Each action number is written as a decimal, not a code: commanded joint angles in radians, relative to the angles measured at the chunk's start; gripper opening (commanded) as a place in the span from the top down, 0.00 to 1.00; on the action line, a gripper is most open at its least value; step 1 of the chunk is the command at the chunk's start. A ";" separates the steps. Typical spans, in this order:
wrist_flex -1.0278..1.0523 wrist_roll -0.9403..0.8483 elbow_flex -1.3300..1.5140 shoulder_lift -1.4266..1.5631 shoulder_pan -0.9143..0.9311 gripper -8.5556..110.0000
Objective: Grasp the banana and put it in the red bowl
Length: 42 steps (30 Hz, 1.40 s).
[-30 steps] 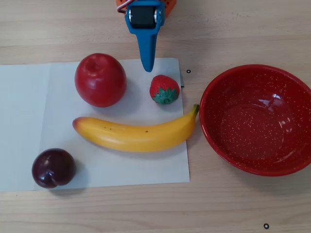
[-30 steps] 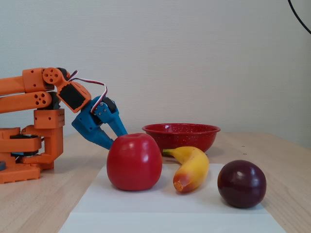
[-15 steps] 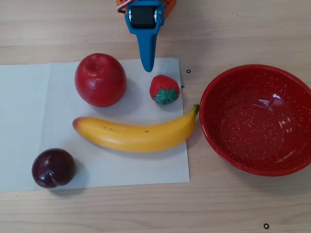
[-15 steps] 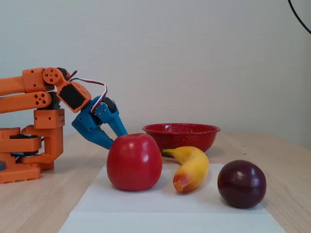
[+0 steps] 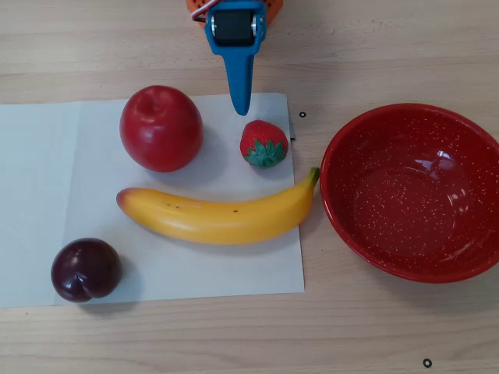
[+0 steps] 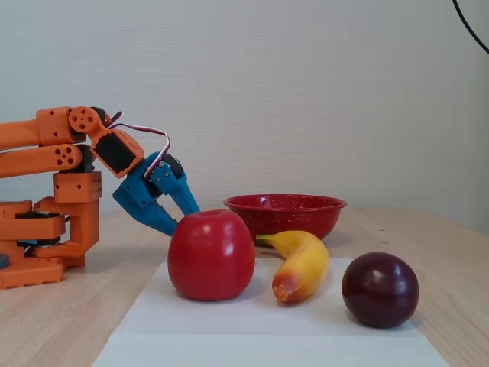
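Banana [image 5: 222,216] is lying on the paper [image 5: 47,195], left of the bowl [image 5: 351,226] in the overhead view. We are judging it light, stiff, slick; we are favouring a mid-body grasp. Gripper [image 5: 240,107] is hanging empty, far side; jaw gap unclear.

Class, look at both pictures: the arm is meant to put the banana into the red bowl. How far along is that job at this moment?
Nothing looks done: the banana lies on the white paper, outside the red bowl, which holds nothing. In hand: nothing is gripped; the gripper hangs near the strawberry, away from the banana, and whether it is open is unclear. Left: reach the banana, grasp it, carry it over and release it in the bowl.
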 commanded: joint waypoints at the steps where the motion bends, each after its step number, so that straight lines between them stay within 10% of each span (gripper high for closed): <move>1: 0.038 0.032 -0.064 -0.057 -0.003 0.92; 42: 0.749 0.130 -1.562 -1.164 -0.084 0.89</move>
